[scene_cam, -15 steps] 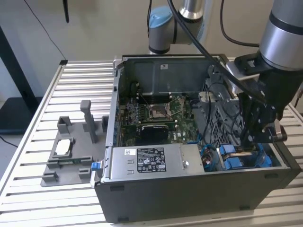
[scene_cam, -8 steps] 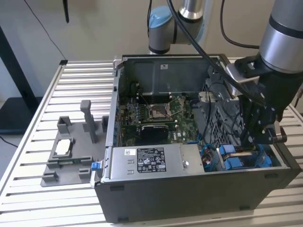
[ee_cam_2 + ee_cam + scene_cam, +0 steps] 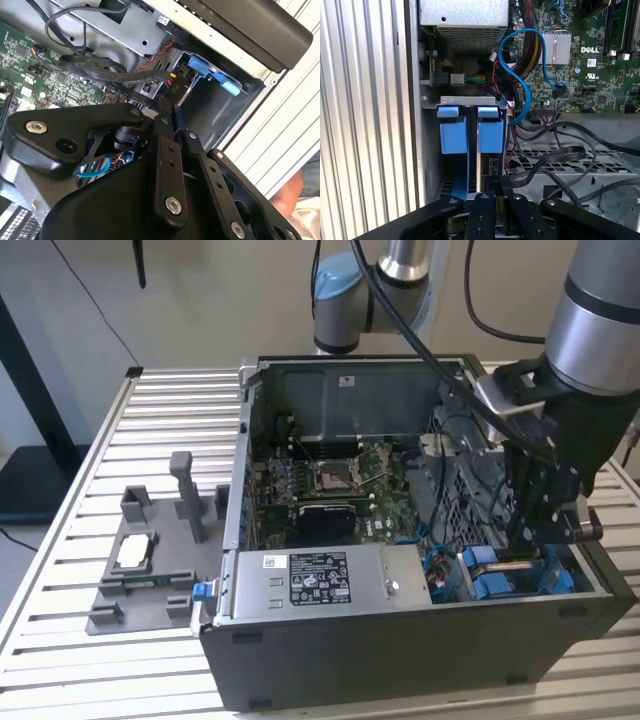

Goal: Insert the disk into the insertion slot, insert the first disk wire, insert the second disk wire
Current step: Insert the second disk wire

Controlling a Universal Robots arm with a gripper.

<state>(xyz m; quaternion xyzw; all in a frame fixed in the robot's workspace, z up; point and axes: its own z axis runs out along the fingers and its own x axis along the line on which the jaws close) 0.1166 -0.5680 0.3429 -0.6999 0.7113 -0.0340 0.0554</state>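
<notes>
The arm reaches down from above into the open computer case on the slatted counter, its wrist roughly vertical over the case's corner at the exterior view's right. The pincer hangs just over the insertion slot, the bay with bright blue rails beside the grey power supply box.

In the second wrist view the pincer has its fingers drawn close together on something thin and dark at the tips; whether this is a wire plug cannot be told. In the first wrist view the pincer sits directly in line with the slot's blue tabs, with a thin metal edge standing upright between the blue rails, likely the disk seated in the slot. A blue cable loops past the slot toward the motherboard. Black cables lie across the perforated metal beside the pincer.
</notes>
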